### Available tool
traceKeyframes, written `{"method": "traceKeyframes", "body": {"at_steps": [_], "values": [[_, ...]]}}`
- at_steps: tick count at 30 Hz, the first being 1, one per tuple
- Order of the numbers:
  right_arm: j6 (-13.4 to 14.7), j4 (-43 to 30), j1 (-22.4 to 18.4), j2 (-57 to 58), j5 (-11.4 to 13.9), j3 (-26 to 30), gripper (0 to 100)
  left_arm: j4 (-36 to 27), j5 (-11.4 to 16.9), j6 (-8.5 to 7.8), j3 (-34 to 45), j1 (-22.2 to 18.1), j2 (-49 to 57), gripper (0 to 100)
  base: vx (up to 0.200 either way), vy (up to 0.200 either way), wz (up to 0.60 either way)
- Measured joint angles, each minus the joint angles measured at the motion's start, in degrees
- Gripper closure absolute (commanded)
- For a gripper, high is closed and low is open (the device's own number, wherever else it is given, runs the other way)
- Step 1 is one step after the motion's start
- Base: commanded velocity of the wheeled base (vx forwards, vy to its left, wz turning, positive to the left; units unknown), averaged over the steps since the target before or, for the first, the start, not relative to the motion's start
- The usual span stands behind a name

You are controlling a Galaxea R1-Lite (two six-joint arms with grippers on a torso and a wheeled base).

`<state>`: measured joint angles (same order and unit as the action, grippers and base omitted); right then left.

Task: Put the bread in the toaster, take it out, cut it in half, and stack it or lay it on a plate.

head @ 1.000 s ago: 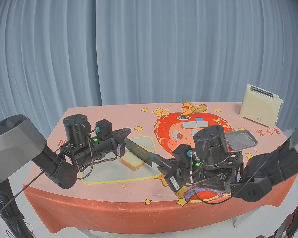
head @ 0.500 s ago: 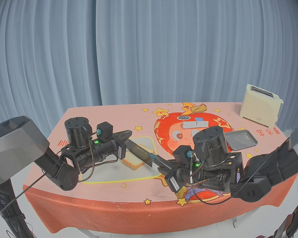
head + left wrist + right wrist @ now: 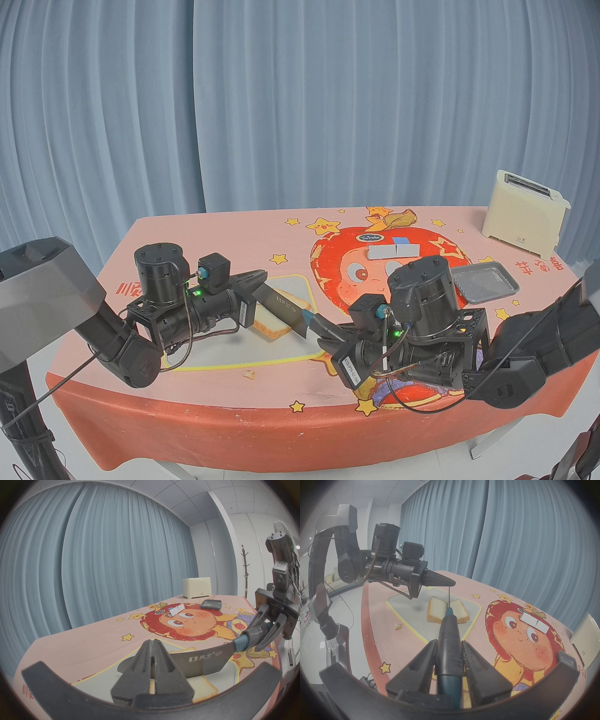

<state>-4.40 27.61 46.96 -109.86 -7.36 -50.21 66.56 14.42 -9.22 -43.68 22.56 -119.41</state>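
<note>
A slice of bread (image 3: 272,326) lies on the pale cutting mat (image 3: 219,350). My right gripper (image 3: 320,326) is shut on the handle of a knife (image 3: 284,305) whose blade stands edge-down across the middle of the slice. In the right wrist view, bread (image 3: 436,608) shows on both sides of the thin blade; whether it is cut through I cannot tell. My left gripper (image 3: 258,275) is shut and empty, pressing on the top of the blade near its tip. The left wrist view has its fingertips (image 3: 152,642) against the blade (image 3: 203,659). The cream toaster (image 3: 525,213) stands at the far right.
A grey tray (image 3: 485,282) lies right of my right arm, before the toaster. Two white cards (image 3: 394,250) rest on the printed cloth. A crumb (image 3: 249,374) sits near the table's front edge, below the mat.
My left arm has sunk slightly, bringing its shut gripper down on the knife blade over the bread. The right arm and knife have hardly moved.
</note>
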Motion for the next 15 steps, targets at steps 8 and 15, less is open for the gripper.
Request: {"method": "traceKeyframes", "body": {"at_steps": [8, 15], "values": [[0.0, 0.0, 0.0, 0.1, 0.0, 0.0, 100, 0.2, 0.0, -0.09, 0.0, 0.0, -0.8, 100, 0.0, 0.0, 0.0], [0.0, 0.0, -0.1, 0.1, 0.0, 0.1, 100, 0.3, -0.1, -0.17, 0.1, -0.1, -1.4, 100, 0.0, 0.0, 0.0]]}}
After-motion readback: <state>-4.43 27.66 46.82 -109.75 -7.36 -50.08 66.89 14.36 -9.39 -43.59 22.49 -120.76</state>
